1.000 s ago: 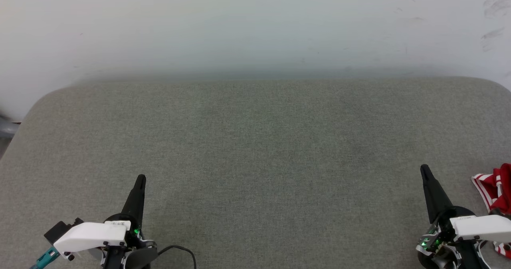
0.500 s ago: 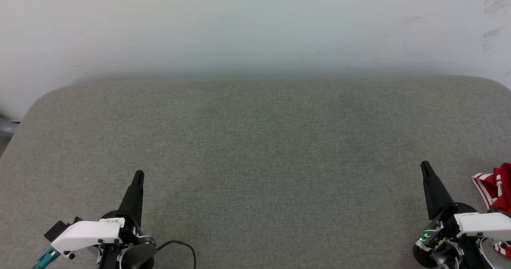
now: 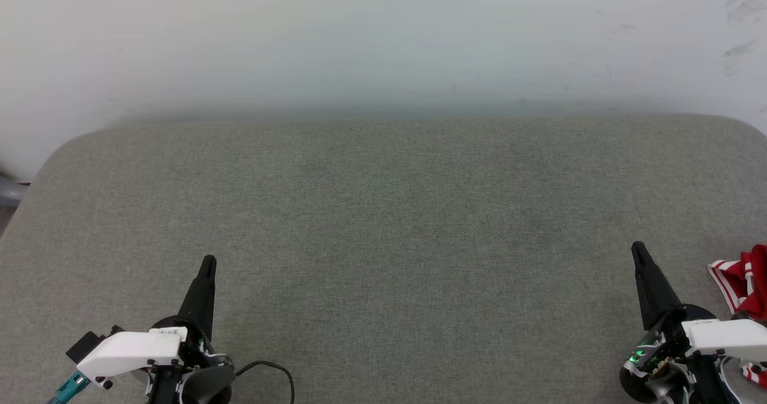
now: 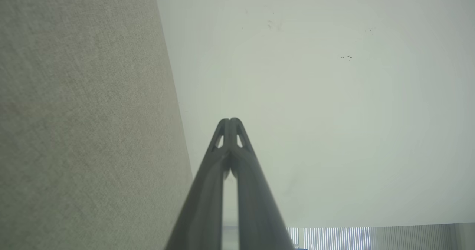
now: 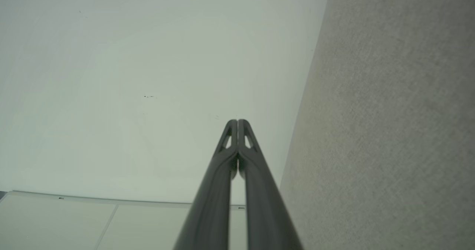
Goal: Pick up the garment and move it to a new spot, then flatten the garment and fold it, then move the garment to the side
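At four o'clock on the cushion [image 3: 383, 212], crumpled red jersey [image 3: 749, 278].
Left gripper [image 3: 208, 262] at seven, right gripper [image 3: 636, 248] at five, fingers of both pressed together.

Plain indoor workroom, probably a lab: a bench [image 3: 383, 212] covered in grey cloth stands against a bare, scuffed white wall [image 3: 383, 44], with vertical blinds [image 4: 334, 238] and pale panels [image 5: 55, 224] beside it.

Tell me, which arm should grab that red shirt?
Right. The right pincer sits just beside the red garment at the right edge of the grey cushion, while the left pincer is far across it. Both are shut and empty.
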### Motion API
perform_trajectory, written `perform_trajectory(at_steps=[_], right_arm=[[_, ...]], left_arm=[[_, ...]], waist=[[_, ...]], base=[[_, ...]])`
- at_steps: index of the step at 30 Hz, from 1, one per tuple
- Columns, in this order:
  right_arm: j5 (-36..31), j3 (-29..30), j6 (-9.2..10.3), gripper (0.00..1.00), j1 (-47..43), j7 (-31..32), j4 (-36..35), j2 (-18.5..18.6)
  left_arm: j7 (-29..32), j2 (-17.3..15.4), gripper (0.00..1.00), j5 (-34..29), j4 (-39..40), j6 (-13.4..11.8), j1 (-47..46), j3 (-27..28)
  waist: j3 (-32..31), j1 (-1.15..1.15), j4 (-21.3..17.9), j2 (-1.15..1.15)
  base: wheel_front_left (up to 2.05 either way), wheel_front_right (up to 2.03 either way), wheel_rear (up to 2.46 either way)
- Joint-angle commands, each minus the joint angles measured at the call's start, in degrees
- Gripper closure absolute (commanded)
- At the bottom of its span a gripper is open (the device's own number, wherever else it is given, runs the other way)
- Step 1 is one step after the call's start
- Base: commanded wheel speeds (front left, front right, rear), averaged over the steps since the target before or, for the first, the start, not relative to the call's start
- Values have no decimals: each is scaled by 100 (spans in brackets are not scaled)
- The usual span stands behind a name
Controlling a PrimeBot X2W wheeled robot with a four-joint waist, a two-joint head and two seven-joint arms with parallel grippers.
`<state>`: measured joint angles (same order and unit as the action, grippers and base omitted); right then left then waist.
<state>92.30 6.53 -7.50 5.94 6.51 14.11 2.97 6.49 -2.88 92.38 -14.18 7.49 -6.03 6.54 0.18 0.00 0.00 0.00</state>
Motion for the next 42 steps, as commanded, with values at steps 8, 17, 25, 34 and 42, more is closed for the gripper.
perform_trajectory(at_steps=[8,17,25,34,42], right_arm=[[20,4,2,100,66,9,5,-18],[20,3,2,100,66,9,5,-18],[20,3,2,100,66,8,5,-18],[20,2,2,100,66,8,5,-18],[21,3,2,100,66,8,4,-18]], left_arm=[[30,8,100,5,20,12,-45,18],[30,8,100,6,21,12,-45,18],[30,8,100,6,21,12,-45,17],[29,8,100,6,21,12,-45,17],[29,8,100,7,21,12,-45,17]], waist=[[0,0,0,0],[0,0,0,0],[0,0,0,0],[0,0,0,0],[0,0,0,0]], base=[[0,0,0],[0,0,0],[0,0,0],[0,0,0],[0,0,0]])
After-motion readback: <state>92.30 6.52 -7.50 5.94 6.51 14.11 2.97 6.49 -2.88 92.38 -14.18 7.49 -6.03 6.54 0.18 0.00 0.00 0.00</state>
